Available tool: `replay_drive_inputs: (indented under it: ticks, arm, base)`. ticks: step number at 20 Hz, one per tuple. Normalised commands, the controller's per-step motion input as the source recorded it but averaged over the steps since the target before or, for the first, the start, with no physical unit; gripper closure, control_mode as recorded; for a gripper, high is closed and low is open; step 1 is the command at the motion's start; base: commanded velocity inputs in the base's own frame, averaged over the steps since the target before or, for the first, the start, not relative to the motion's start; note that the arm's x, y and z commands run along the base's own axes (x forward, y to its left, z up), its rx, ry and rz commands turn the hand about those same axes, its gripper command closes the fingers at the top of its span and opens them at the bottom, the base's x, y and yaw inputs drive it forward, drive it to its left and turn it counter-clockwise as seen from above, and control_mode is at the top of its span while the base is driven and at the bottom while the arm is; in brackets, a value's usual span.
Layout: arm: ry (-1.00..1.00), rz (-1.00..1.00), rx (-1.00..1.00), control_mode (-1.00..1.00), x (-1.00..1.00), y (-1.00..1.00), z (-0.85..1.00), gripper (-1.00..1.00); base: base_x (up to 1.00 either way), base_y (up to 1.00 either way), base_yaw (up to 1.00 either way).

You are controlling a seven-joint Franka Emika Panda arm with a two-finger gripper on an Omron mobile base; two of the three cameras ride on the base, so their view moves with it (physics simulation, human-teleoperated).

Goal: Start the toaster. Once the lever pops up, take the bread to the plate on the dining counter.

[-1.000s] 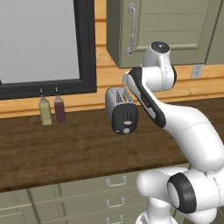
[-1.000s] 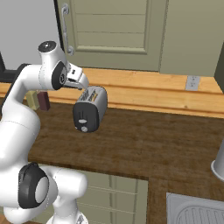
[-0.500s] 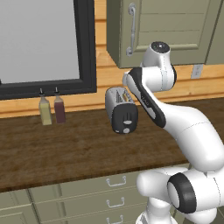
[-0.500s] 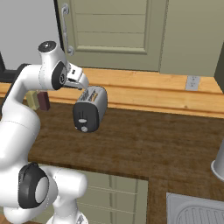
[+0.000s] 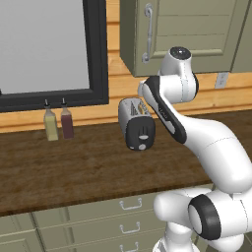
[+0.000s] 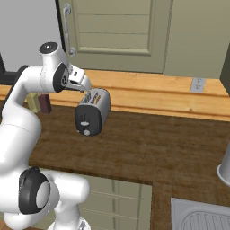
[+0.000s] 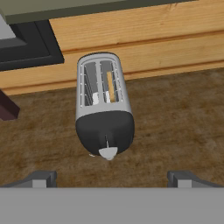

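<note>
The chrome toaster (image 5: 137, 123) (image 6: 92, 111) (image 7: 103, 101) stands on the dark wood counter with its black end panel facing me. A pale lever (image 7: 108, 152) sticks out low on that panel. The bread (image 7: 110, 86) sits down in one top slot, showing just a thin tan edge. My gripper (image 6: 86, 88) (image 7: 112, 179) hovers open a little above and short of the toaster's near end, touching nothing; its fingertips (image 7: 41, 178) stand wide apart. The plate and the dining counter are out of view.
Two small bottles (image 5: 50, 125) (image 5: 66, 123) stand at the wall left of the toaster, under a black-framed grey panel (image 5: 44, 49). Green wall cabinets (image 5: 182, 34) hang above. A sink (image 6: 202, 218) and a grey vessel (image 6: 224, 166) lie right. Drawers (image 5: 123, 216) front the counter.
</note>
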Motion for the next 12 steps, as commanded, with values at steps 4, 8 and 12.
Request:
replay_drive_inputs:
  ticks: [4, 8, 12]
  arm:
    - [0.00, 0.00, 0.00, -1.00, 0.00, 0.00, 0.00, -1.00]
    - [0.00, 0.00, 0.00, -1.00, 0.00, 0.00, 0.00, -1.00]
    - [0.00, 0.00, 0.00, -1.00, 0.00, 0.00, 0.00, -1.00]
  base:
    - [0.00, 0.00, 0.00]
    - [0.00, 0.00, 0.00]
    - [0.00, 0.00, 0.00]
